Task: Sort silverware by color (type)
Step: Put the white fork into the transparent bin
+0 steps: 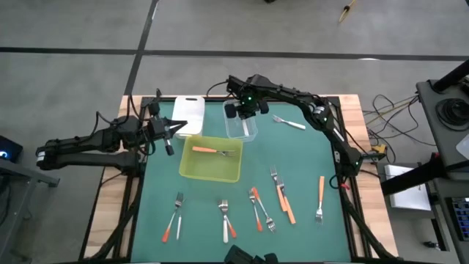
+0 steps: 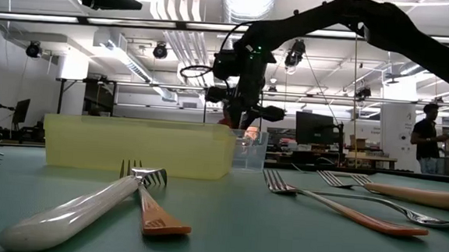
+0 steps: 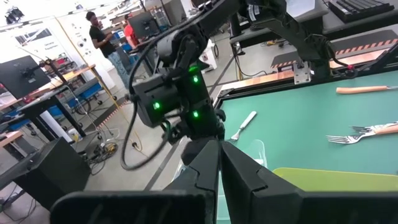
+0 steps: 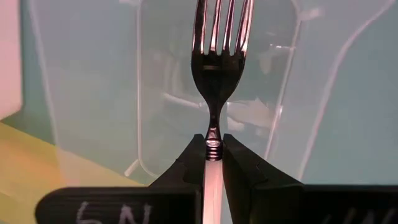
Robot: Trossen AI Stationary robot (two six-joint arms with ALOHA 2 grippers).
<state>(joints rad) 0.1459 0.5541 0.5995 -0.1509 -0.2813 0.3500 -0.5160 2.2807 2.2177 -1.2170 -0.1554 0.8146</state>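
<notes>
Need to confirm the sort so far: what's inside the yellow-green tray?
One orange-handled fork lies inside the yellow-green plastic tray; nothing else shows there from above. In the low view its wall hides the contents.

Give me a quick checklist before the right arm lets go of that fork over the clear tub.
1. Right gripper shut on the white-handled fork: ok.
2. Fork held roughly level over the clear tub: ok.
3. Gripper over the tub's opening, high view: ok.
4. Tub free of other cutlery: ok.
5. Left gripper shut, waiting beside the white board, clear of the drop: ok.
6. Yellow-green tray holds only an orange-handled fork: ok.
</notes>
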